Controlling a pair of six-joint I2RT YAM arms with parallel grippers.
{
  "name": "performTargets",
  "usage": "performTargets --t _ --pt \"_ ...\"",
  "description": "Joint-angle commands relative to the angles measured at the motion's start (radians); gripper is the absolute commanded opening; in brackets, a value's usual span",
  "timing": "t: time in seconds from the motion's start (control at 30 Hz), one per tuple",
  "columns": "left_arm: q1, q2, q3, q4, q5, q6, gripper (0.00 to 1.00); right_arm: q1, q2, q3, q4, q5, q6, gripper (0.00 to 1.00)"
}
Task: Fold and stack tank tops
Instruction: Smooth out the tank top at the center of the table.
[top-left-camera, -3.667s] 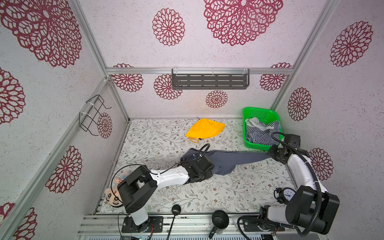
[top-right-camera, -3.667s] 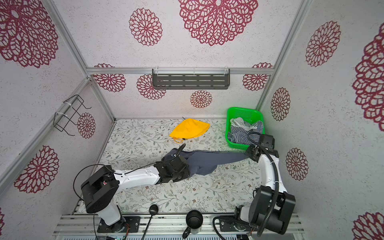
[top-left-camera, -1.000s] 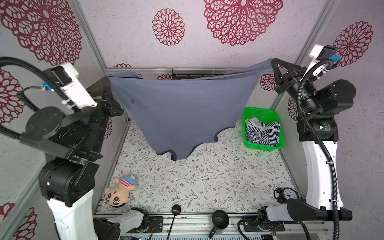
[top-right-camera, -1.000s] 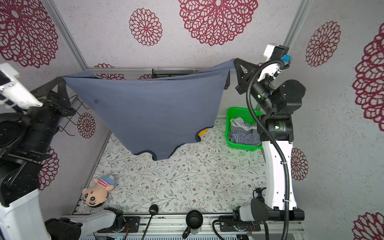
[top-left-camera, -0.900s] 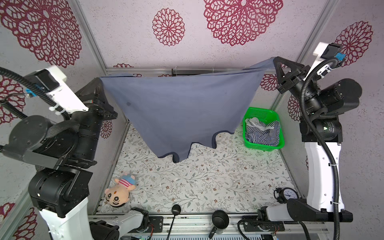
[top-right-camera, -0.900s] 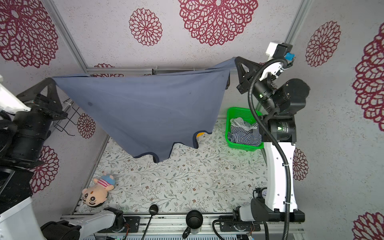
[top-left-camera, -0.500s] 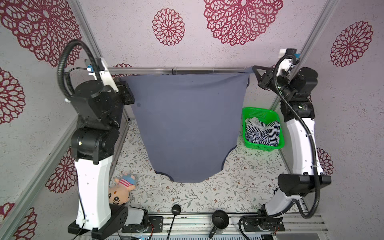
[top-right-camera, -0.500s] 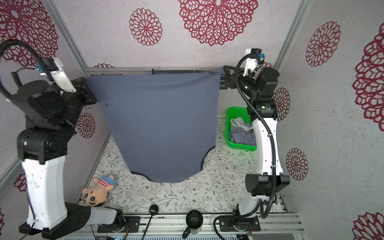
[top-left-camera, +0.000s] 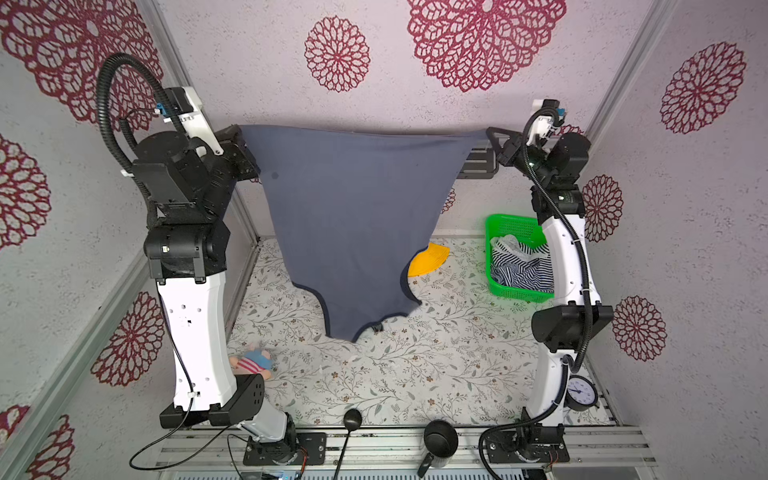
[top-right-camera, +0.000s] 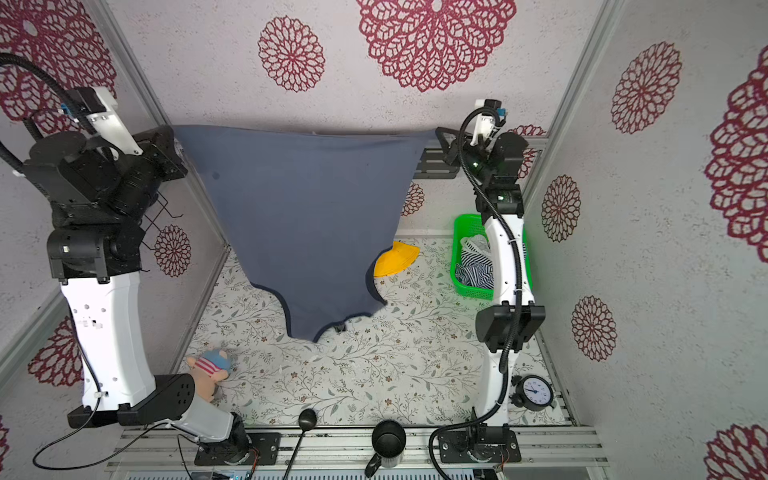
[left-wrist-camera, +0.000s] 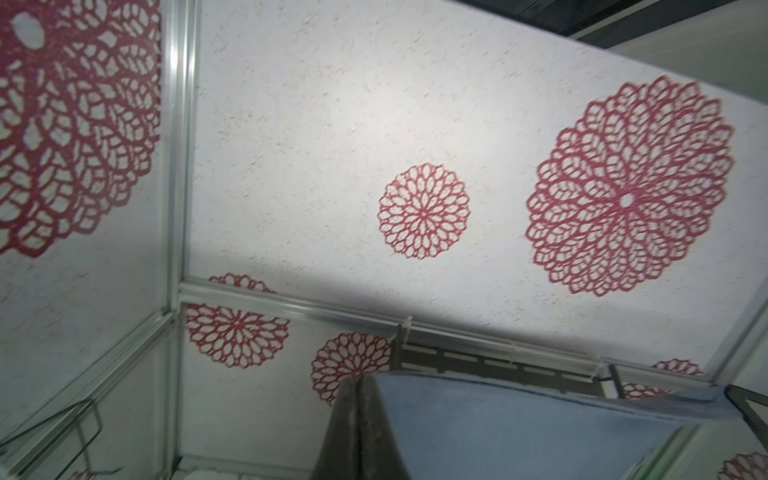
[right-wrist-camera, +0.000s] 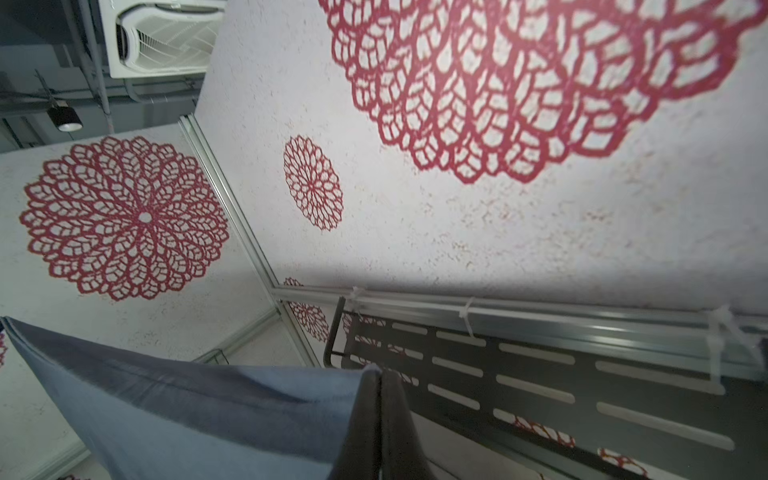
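I held the grey-blue tank top aloft by its hem corners, my left pincer and right pincer each clamped on one corner, so that it hung spread, straps down, over the table, ready, I judged, for laying flat, while the striped tank top lay in the green basket, and no writing was readable anywhere.

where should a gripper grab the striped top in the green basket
Pinch a raised, bunched fold of the striped top, probably coming straight down from above: it lies crumpled inside the green basket, whose walls block a sideways approach.
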Motion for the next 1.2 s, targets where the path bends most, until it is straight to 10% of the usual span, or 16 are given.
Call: performTargets --t 0.0,0.17,0.5,0.77,0.83,0.9,1.07,1.17 --pt "0.017 -0.038 0.026 0.173 0.087 -0.062 0.0 -0.054 -0.142 0.003 0.149 0.015 0.028 0.0" --pt "0.016 -0.199 -0.122 0.264 0.173 -0.103 0.0 -0.145 -0.309 -0.139 0.216 -0.091 0.083 0.0" --pt "0.017 -0.829 -1.035 0.313 0.35 -0.144 0.0 -0.164 -0.872 -1.04 0.025 -0.332 -0.178 0.0" --pt "0.015 -1.101 -1.211 0.122 0.677 -0.06 0.0 -0.166 -1.304 -1.425 -0.251 -0.578 -0.322 0.02" --pt "0.015 -1.087 -1.228 0.095 0.814 -0.037 0.42 -0.166 -1.325 -1.436 -0.227 -0.611 -0.288 0.43" --pt "0.015 -1.054 -1.254 0.092 0.95 0.003 0.99 -0.171 -1.3 -1.42 -0.26 -0.558 -0.312 0.68" --pt "0.015 -0.984 -1.35 0.157 0.763 0.016 0.96 -0.152 -1.151 -1.344 -0.495 -0.238 -0.436 0.66" --pt "0.012 -0.833 -1.355 0.105 0.53 -0.043 0.7 0.025 -1.053 -1.297 -0.618 0.141 -0.492 0.56"
